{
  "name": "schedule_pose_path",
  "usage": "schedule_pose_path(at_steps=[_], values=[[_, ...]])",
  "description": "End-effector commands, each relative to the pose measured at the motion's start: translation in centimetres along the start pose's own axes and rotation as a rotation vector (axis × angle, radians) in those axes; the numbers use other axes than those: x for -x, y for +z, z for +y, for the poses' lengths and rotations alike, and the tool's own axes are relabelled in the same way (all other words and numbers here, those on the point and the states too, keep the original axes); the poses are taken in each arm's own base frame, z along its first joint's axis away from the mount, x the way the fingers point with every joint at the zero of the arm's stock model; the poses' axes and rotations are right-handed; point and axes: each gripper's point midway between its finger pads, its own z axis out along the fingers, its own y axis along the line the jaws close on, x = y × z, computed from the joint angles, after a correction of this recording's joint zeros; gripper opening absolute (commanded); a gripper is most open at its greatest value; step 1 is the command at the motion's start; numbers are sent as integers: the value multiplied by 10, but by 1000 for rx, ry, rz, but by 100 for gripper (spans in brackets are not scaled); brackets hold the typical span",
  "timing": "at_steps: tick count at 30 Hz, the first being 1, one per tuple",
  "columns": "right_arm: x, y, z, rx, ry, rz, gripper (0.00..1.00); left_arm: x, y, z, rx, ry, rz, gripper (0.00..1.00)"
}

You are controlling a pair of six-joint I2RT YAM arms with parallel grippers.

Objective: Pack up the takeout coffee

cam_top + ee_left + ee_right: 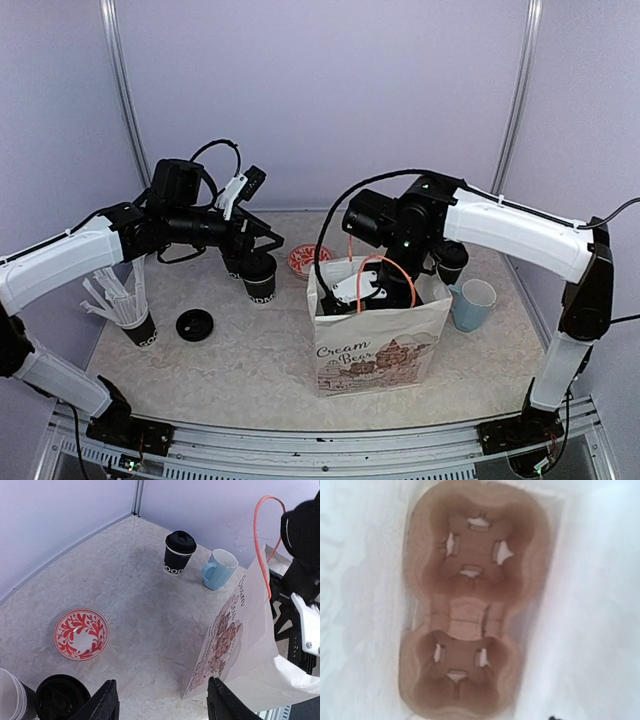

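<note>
1. L claw [162,702] jaws apart, empty, near lidded coffee cup [261,281] left of bag [380,345].
2. R claw [354,289] down inside bag; jaws apart.
3. 2nd coffee cup [179,553] behind bag, by mug [218,569].

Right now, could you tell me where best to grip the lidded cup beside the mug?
I'd grip the cup on its paper wall below the lid, coming from the bowl side: it stands upright, and the mug crowds the opposite side.

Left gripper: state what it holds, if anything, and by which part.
Nothing: the left gripper is open, only table between its fingers; a cup stands outside them.
</note>
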Motion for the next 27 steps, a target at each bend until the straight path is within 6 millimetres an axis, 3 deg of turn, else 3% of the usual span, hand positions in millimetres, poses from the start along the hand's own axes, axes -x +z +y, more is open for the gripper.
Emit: schedule_pose_path(at_steps=[1, 5, 10, 14, 19, 21, 22, 24, 27], values=[[6, -39, 1, -89, -38, -58, 58, 21, -2, -31, -39, 87, -20, 59], [10, -66, -1, -153, -71, -108, 59, 38, 0, -58, -90, 140, -58, 60], [16, -98, 0, -223, -103, -177, 59, 60, 11, -78, -149, 171, -87, 60], [18, -122, 5, -272, -132, -226, 59, 76, 32, -97, -202, 190, -93, 60], [13, -153, 10, -354, -159, -269, 60, 82, 75, -114, -280, 190, -53, 61], [9, -173, 8, -405, -153, -301, 60, 93, 88, -114, -265, 189, -55, 61], [6, -184, 6, -434, -144, -318, 61, 86, 102, -110, -257, 172, -17, 60], [-2, -208, 0, -506, -118, -359, 62, 86, 115, -113, -290, 170, 14, 53], [-27, -245, -19, -638, -58, -419, 63, 88, 129, -115, -301, 175, 34, 21]])
